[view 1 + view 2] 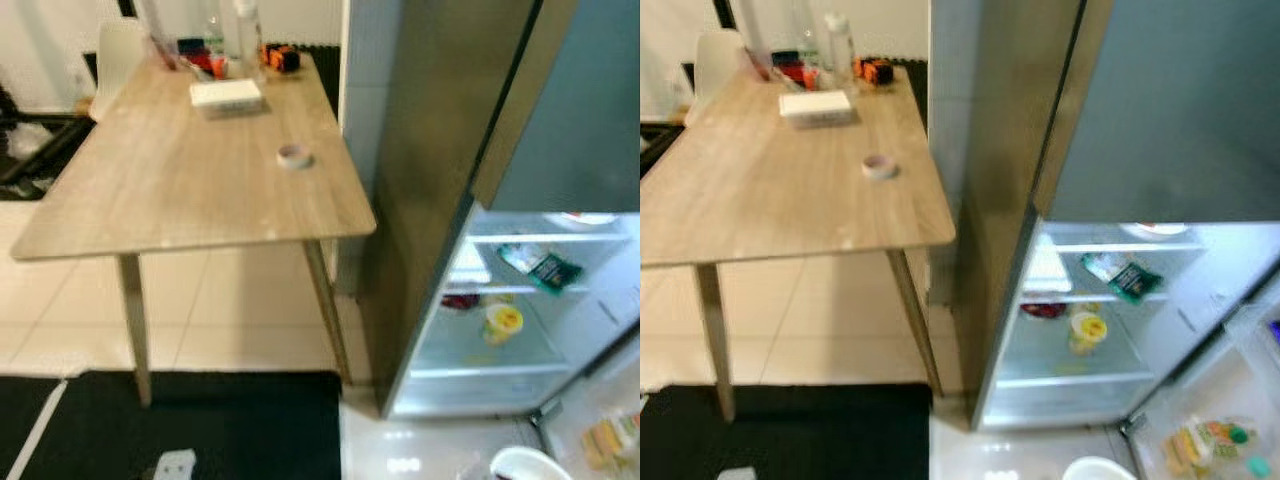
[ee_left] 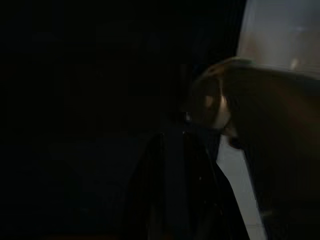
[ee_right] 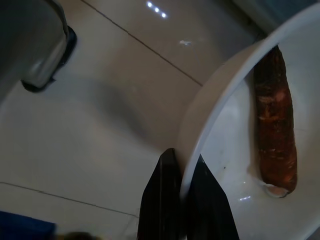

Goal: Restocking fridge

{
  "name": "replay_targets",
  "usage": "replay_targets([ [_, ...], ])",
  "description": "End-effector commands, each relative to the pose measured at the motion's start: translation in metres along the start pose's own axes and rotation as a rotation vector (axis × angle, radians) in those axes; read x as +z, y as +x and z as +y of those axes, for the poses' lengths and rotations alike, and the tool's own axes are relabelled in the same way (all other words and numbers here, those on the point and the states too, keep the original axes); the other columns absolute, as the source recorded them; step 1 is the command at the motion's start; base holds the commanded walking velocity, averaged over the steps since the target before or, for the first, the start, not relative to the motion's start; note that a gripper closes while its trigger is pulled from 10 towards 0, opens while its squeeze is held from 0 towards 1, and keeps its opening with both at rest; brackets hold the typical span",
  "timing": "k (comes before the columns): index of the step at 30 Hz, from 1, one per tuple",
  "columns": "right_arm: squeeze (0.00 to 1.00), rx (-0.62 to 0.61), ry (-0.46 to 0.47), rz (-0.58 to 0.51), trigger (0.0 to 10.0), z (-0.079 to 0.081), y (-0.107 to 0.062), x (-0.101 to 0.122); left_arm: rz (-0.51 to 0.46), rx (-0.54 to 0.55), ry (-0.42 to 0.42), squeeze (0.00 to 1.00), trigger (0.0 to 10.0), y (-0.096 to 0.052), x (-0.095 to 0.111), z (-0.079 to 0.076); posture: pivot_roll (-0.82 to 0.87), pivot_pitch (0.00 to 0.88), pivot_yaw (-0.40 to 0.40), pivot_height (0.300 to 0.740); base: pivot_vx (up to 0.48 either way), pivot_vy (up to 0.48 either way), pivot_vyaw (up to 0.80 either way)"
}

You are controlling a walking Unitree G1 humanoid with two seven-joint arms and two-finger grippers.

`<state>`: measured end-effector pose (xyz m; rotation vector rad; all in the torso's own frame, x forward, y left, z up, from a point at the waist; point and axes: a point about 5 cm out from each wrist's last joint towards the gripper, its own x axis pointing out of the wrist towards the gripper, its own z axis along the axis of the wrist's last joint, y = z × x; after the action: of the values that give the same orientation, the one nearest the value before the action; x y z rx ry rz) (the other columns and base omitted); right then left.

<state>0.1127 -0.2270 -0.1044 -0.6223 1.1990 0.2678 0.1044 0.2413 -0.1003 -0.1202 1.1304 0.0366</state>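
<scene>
I am holding a white bowl (image 3: 260,125) by its rim with the right end effector (image 3: 182,200); its two black fingers are pinching the wall, one inside and one outside, so it is closed on the bowl. A reddish-brown sausage-like piece of food (image 3: 275,125) is lying in the bowl against the far wall, its long axis running roughly along the line of the fingers, well apart from the pinch point. In the head views the bowl's rim (image 1: 525,465) is showing low at my right, over the pale tiled floor (image 3: 100,125).

The open fridge (image 1: 1080,330) is sitting ahead and slightly left of the bowl, its lit shelves already carrying a yellow-lidded tub (image 1: 1087,330), a green packet (image 1: 1123,275) and a plate (image 1: 1155,231) on the top shelf. So I judge the coming move is forward and up from the right side, and the right arm is the nearer one.

The left end effector (image 2: 170,190) is hanging in the dark; I cannot tell how its fingers stand. The tabletop (image 1: 200,170) with its tape roll (image 1: 294,155) is lying to my left.
</scene>
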Motion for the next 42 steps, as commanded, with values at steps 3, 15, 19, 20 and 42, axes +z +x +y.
replay_targets([
  [3,0.0,-0.007,0.01,0.0,10.0,0.001,0.0,-0.003,-0.008,-0.034,0.011,0.0,10.0,0.005,0.008,-0.012,0.01,0.013,-0.075,0.74,0.0,0.0,0.0],
  [15,0.0,-0.003,-0.012,0.004,10.0,0.001,-0.001,-0.004,-0.012,-0.095,0.004,0.0,10.0,0.017,0.012,-0.061,0.01,0.017,-0.078,0.74,0.0,-0.36,0.0],
  [19,0.0,0.013,-0.003,0.004,10.0,0.002,-0.001,-0.004,-0.005,-0.102,0.009,0.0,10.0,0.017,0.012,-0.066,0.01,0.019,-0.079,0.74,0.0,-0.48,0.2],
  [20,0.0,0.016,-0.003,0.005,10.0,0.002,-0.001,-0.004,-0.005,-0.1,0.01,0.0,10.0,0.017,0.012,-0.062,0.01,0.019,-0.079,0.74,0.0,-0.48,0.8],
  [42,0.0,-0.015,-0.031,0.004,10.0,0.0,-0.001,-0.004,-0.011,-0.091,0.012,0.0,10.0,0.015,0.011,-0.053,0.0,0.021,-0.079,0.74,0.0,-0.304,0.4],
])
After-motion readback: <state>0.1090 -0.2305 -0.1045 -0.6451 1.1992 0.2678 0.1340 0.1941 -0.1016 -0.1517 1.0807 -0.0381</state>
